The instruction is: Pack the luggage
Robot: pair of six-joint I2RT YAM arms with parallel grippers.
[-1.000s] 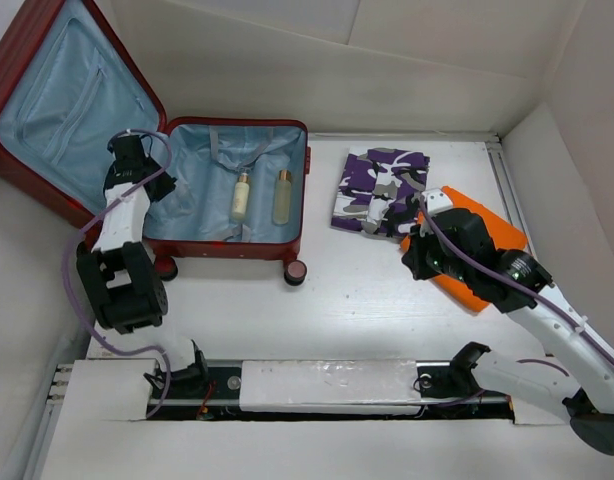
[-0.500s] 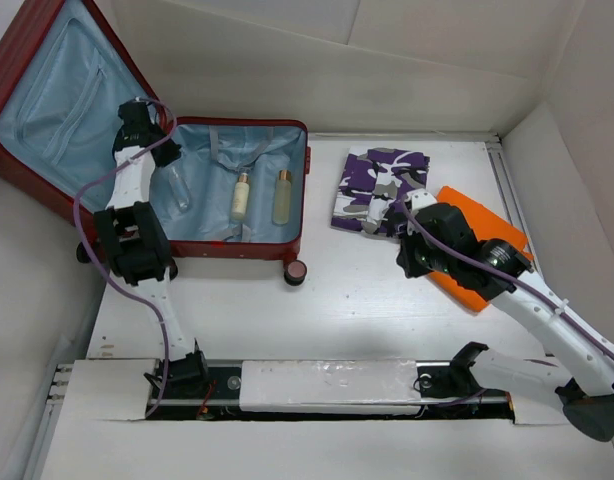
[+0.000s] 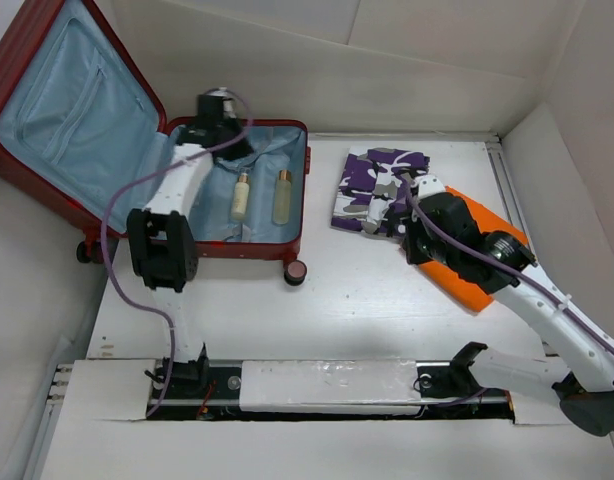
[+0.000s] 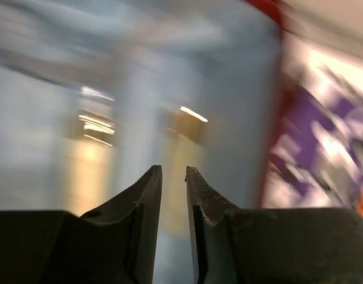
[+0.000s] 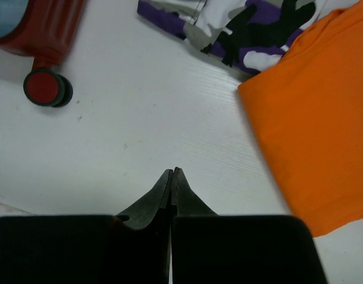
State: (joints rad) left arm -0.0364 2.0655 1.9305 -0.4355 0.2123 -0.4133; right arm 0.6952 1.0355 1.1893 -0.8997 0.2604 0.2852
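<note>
Red luggage (image 3: 247,250) lid up | left fingers (image 4: 147,195) barely parted, empty | right fingers (image 5: 161,189) pressed together, empty | advise: spread right wide, pinch camo cloth (image 3: 372,185) edge

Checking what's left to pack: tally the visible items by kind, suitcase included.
Suitcase: 1
Bottles: 2
Folded garments: 2, one purple camouflage, one orange
Total: 5
</note>
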